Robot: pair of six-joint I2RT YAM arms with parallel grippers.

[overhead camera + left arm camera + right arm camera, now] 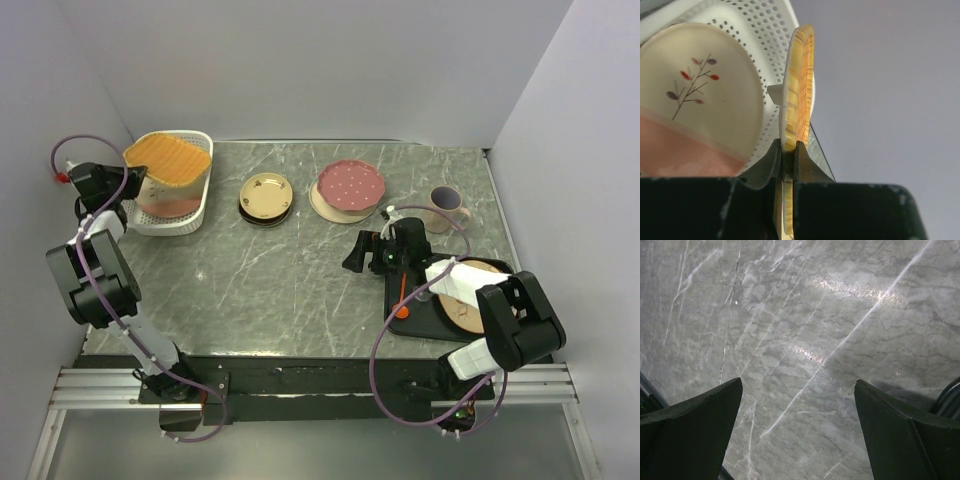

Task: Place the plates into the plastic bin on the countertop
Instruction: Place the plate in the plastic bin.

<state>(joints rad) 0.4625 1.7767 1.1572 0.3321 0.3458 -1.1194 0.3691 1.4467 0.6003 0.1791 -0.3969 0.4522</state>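
Grey marbled worktop (300,275), far-left corner: left claw (788,148) grips the orange-brown plate (168,158) by its rim, tilted directly above the plastic bin (168,226); right claw (800,425) hangs wide, empty.

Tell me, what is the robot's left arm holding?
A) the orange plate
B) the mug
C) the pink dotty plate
A: the left fingers are pinched on the rim of the orange plate, right at the white bin.
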